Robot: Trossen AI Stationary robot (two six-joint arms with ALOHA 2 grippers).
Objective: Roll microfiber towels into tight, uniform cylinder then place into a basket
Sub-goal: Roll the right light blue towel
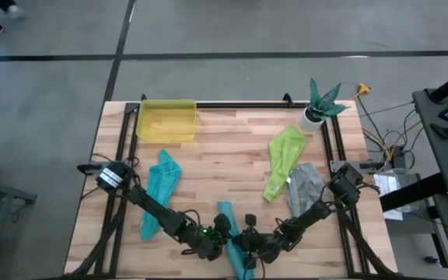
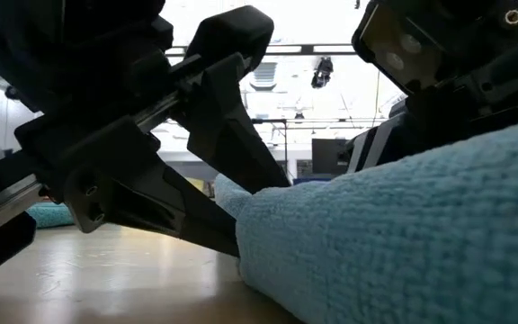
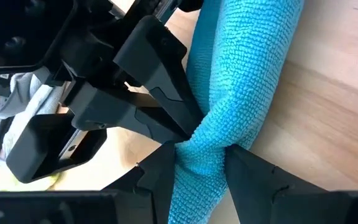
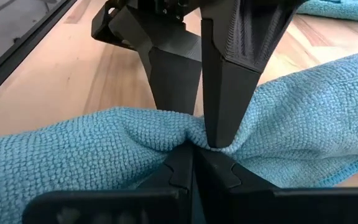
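On the wooden table [image 1: 232,155], the yellow basket [image 1: 166,120] sits at the far left corner with nothing visible inside it; nearer and to its left side a teal towel [image 1: 159,187] lies stretched out and loosely crumpled, running toward the near edge; at the middle of the near edge a light blue towel [image 1: 232,233] lies bunched into a long roll, and both arms meet over it; the left gripper [image 3: 197,163] has its two fingers set on either side of this roll, partly spread and squeezing the cloth between them so that it narrows at that spot; the right gripper [image 4: 191,149] comes at the same spot from the other side, its fingers pressed together and pinching a small fold of the light blue towel, just beside the left gripper's fingertips [image 4: 219,118]; from table height the roll fills the near right of the scene, with dark fingers wedged against its end; farther right on the table a lime green towel [image 1: 284,159] lies folded lengthwise, angled from near the far right corner toward the middle; a grey towel [image 1: 303,187] lies crumpled just beside its near end, touching it; a white plant pot [image 1: 317,109] with a green plant stands at the far right corner.
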